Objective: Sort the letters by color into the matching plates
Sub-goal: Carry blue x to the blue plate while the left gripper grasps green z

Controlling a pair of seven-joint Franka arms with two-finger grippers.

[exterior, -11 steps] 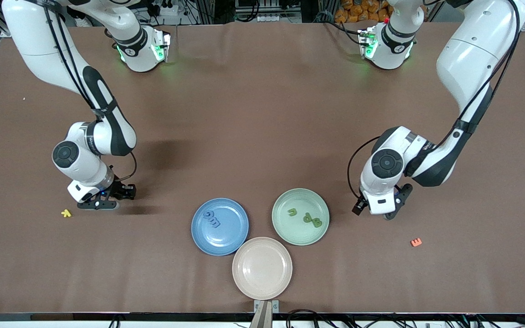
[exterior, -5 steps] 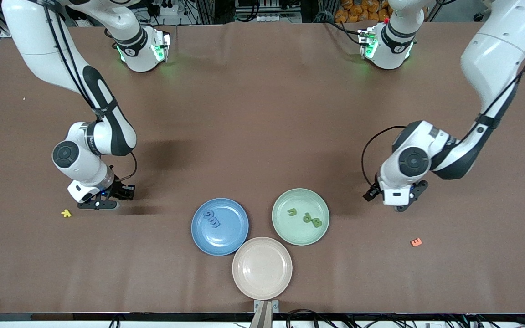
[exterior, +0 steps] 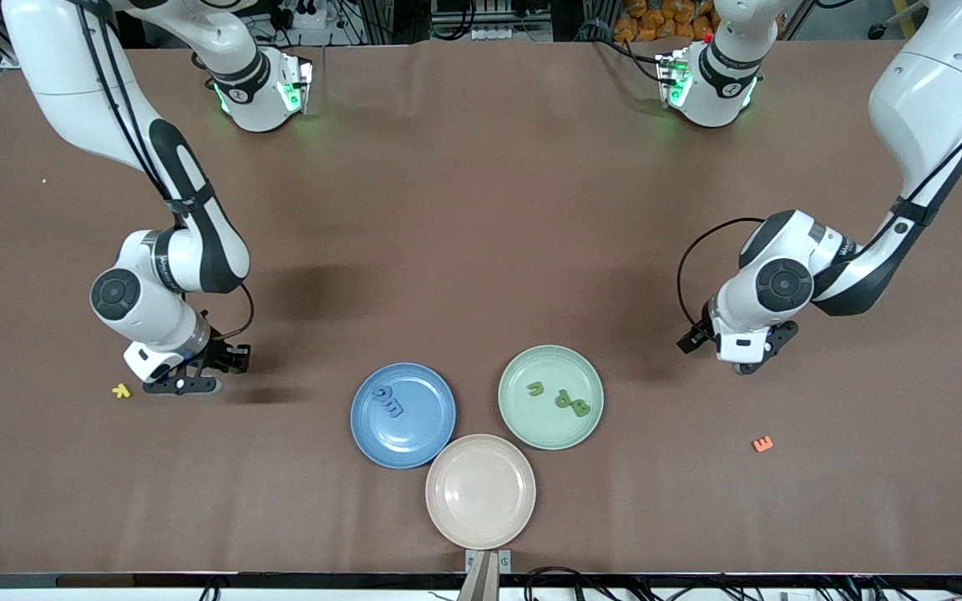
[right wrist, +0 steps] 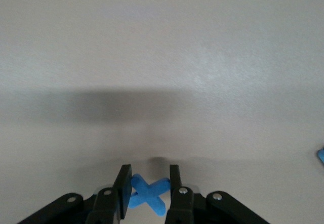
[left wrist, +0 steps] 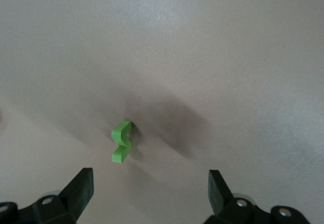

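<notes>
My right gripper (right wrist: 148,176) is shut on a blue X-shaped letter (right wrist: 148,194); in the front view this gripper (exterior: 184,382) sits low over the table beside a yellow letter (exterior: 120,390). My left gripper (left wrist: 151,176) is open over bare table, with a green letter (left wrist: 122,141) lying just ahead of its fingers. In the front view it (exterior: 744,361) hangs between the green plate and the left arm's end. The blue plate (exterior: 418,426) holds two blue letters (exterior: 387,399). On the green plate (exterior: 544,424) lie three green letters (exterior: 573,405). The beige plate (exterior: 481,492) holds nothing.
An orange-red letter (exterior: 762,444) lies on the table nearer the front camera than my left gripper. A bit of another blue piece (right wrist: 321,154) shows at the edge of the right wrist view. The three plates stand clustered near the table's front edge.
My left arm has swung away from the green plate toward its own end of the table. My right gripper's fingers have closed on the blue letter.
</notes>
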